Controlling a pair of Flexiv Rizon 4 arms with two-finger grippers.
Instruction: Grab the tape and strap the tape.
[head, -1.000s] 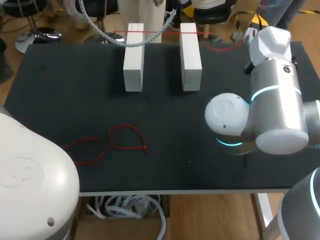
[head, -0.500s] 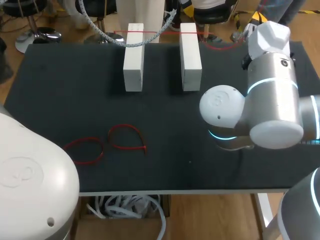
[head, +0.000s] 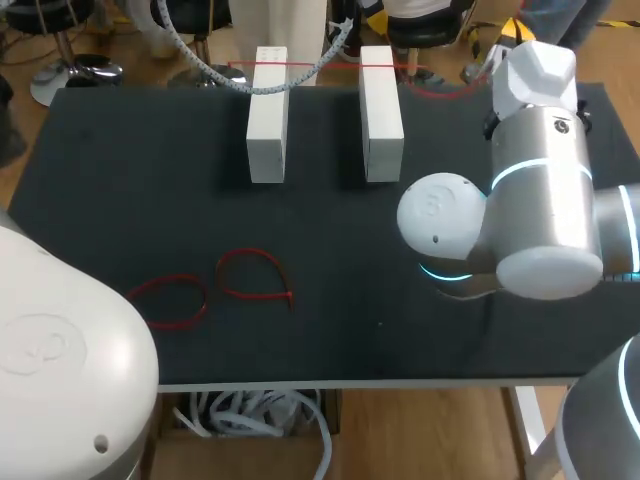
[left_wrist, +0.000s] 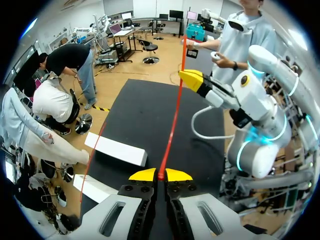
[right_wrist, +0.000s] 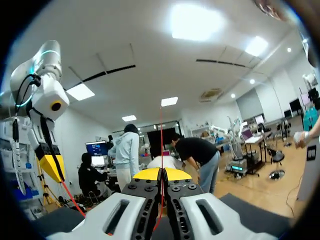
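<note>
A thin red tape (head: 320, 66) lies stretched across the far ends of two white blocks (head: 268, 115) (head: 380, 112) at the back of the black table (head: 120, 190). In the left wrist view my left gripper (left_wrist: 161, 175) is shut on the red tape (left_wrist: 175, 115), which runs taut ahead to my right gripper (left_wrist: 192, 79). In the right wrist view my right gripper (right_wrist: 161, 174) is shut on the tape (right_wrist: 161, 135), a fine line running straight out from its tips. My left gripper (right_wrist: 50, 167) shows off to the side. My right gripper's tips show in the head view.
Two loose red tape loops (head: 250, 275) (head: 170, 300) lie on the table's front left. My right arm's elbow (head: 440, 215) hangs over the table's right half. The left arm's white shoulder (head: 60, 370) fills the front left corner.
My right arm's elbow has shifted a little to the left and toward the back. The tape, the blocks and the loops lie as before. Both grippers stay shut.
</note>
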